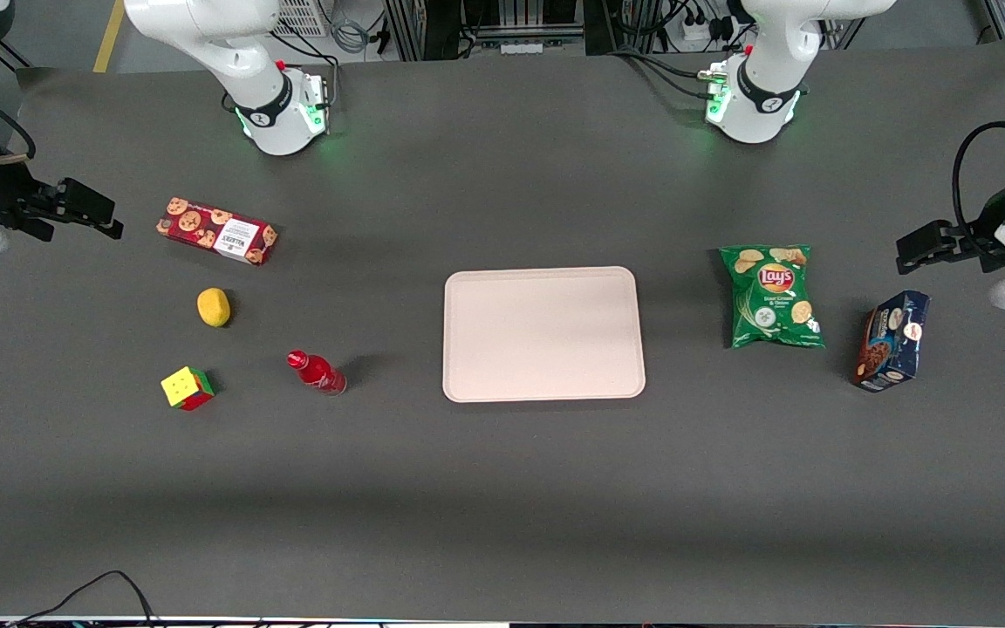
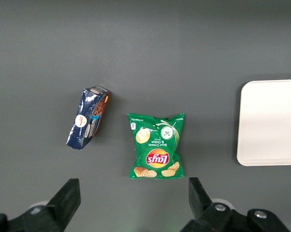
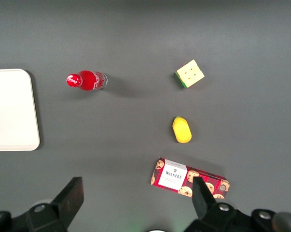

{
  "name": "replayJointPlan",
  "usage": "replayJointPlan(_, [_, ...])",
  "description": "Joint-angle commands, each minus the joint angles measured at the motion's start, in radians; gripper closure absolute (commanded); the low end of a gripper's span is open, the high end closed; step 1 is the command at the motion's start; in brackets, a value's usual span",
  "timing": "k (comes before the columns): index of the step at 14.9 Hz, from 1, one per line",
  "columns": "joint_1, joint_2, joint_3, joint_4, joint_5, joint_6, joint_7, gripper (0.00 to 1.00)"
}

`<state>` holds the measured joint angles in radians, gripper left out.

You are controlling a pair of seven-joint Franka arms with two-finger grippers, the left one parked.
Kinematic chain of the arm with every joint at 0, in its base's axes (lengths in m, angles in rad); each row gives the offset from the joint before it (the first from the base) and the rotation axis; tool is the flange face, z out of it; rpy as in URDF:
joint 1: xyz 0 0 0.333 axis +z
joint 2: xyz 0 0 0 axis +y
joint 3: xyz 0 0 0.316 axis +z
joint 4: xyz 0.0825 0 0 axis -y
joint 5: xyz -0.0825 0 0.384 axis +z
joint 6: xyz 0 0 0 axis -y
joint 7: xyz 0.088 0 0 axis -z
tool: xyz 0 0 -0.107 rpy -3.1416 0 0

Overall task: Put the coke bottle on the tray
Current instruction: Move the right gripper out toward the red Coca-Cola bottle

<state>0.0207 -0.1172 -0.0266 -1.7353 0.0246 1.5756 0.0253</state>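
A: Where does the coke bottle [image 1: 316, 372] stand?

B: Upright on the dark table [image 1: 502, 488], toward the working arm's end, well apart from the tray [image 1: 543, 334]. The right wrist view shows the same bottle [image 3: 86, 80] from above, red cap toward the tray's rounded corner [image 3: 12, 110].

A: And the tray?

B: Near the middle of the table, flat, with nothing on it.

A: What is the gripper [image 1: 88, 214] doing?

B: It hangs over the working arm's edge of the table, nearer that edge than the red cookie box [image 1: 216, 230]. Its two fingers [image 3: 72, 195] are spread wide and hold nothing; it touches no object.

A: What lies around the bottle?

B: A lemon [image 1: 214, 307] sits between the cookie box and a colour cube [image 1: 187, 388]. The cube is beside the bottle, closer to the working arm's edge of the table.

A: And at the parked arm's end of the table?

B: A green chip bag [image 1: 772, 296] lies flat just past the tray, with a dark blue cookie box [image 1: 892, 341] closer to that edge.
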Motion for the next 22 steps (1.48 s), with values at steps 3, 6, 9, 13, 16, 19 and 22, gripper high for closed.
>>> replayJointPlan(3, [0.004, 0.024, -0.003, 0.039, 0.014, -0.020, -0.015, 0.00])
replayJointPlan(6, [0.007, 0.039, -0.001, 0.060, 0.012, -0.019, -0.013, 0.00])
replayJointPlan(9, [0.012, 0.118, 0.011, 0.141, 0.020, -0.008, -0.007, 0.00])
replayJointPlan(13, [0.012, 0.221, 0.150, 0.180, 0.008, 0.078, 0.155, 0.00])
replayJointPlan(16, [0.012, 0.292, 0.207, 0.169, -0.003, 0.144, 0.203, 0.00])
replayJointPlan(19, [0.030, 0.320, 0.237, 0.052, -0.011, 0.278, 0.205, 0.00])
replayJointPlan(22, [0.031, 0.323, 0.238, -0.104, -0.012, 0.466, 0.219, 0.00])
